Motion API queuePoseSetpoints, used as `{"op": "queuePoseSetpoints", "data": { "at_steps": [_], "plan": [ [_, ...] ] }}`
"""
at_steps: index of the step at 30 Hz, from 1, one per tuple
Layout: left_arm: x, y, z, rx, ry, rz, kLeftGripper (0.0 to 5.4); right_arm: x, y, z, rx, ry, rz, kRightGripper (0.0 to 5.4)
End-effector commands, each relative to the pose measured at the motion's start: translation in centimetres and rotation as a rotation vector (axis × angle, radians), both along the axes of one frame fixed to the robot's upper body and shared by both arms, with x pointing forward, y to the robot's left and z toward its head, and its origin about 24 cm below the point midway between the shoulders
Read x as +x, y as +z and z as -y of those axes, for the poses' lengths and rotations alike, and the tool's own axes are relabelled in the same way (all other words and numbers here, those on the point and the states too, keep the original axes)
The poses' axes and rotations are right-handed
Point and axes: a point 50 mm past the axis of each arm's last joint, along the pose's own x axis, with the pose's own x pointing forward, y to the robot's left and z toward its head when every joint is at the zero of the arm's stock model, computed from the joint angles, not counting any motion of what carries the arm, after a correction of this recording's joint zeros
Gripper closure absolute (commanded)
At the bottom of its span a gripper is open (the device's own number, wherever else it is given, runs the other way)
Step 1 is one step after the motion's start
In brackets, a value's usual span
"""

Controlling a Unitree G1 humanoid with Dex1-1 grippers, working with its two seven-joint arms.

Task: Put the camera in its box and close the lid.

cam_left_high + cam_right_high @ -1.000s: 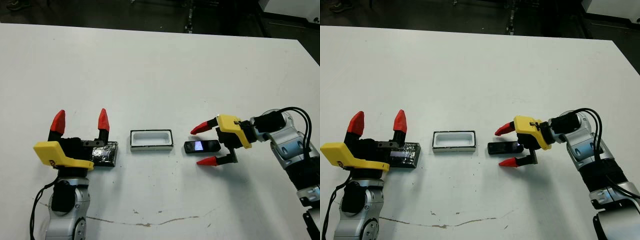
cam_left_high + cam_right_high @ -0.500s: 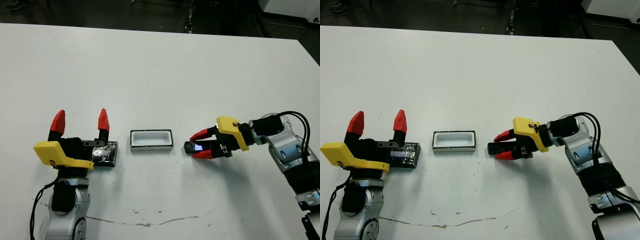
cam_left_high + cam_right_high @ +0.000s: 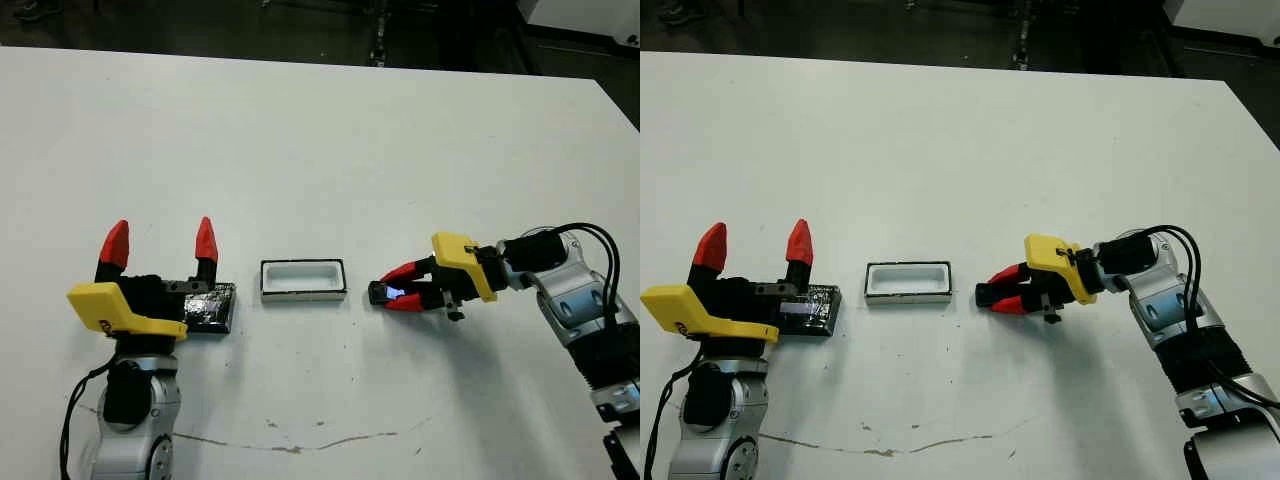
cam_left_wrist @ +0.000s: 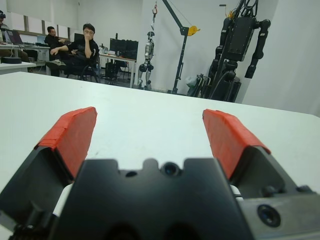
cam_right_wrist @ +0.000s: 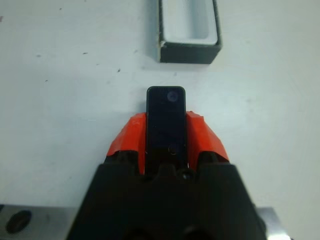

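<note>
The slim black camera lies on the white table just right of the box, a small tray with white inner walls and a dark rim. My right gripper is shut on the camera, its red fingers pressed against both long sides, as the right wrist view shows with the camera pointing at the box. The crinkly black lid rests flat left of the box. My left gripper stands open beside the lid, fingers pointing forward and holding nothing.
The table's far edge meets a dark floor. A thin crack line marks the table near me. Beyond the table, the left wrist view shows seated people at desks and lab rigs.
My right gripper went from wide open around the camera to shut on its sides. The left arm, lid and box have not moved.
</note>
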Motion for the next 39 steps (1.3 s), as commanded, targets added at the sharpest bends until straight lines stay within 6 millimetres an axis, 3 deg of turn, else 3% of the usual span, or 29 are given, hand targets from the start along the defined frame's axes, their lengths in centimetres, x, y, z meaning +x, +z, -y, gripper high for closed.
{"op": "queuePoseSetpoints", "data": {
  "at_steps": [1, 10, 18, 28, 39],
  "plan": [
    [-0.2, -0.3, 0.0, -0.008, 0.003, -0.015, 0.0, 0.3, 0.8, 0.7, 0.034, -0.08, 0.019, 3.73],
    [-0.2, -0.3, 0.0, -0.002, 0.006, -0.023, 0.0, 2.4, 4.8, -0.5, 0.213, -0.172, -0.008, 3.73],
    [-0.2, -0.3, 0.0, 0.003, 0.013, -0.021, 0.0, 3.7, 6.5, -4.2, 0.306, -0.119, -0.117, 3.73],
    [-0.2, 0.0, -0.3, 0.003, 0.021, -0.001, 0.0, 3.7, 5.4, -8.8, 0.312, -0.005, -0.229, 3.73],
    [-0.3, 0.8, -1.4, 0.018, 0.064, 0.055, 0.0, 2.6, 2.9, -11.2, 0.28, 0.043, -0.25, 3.73]
  ]
}}
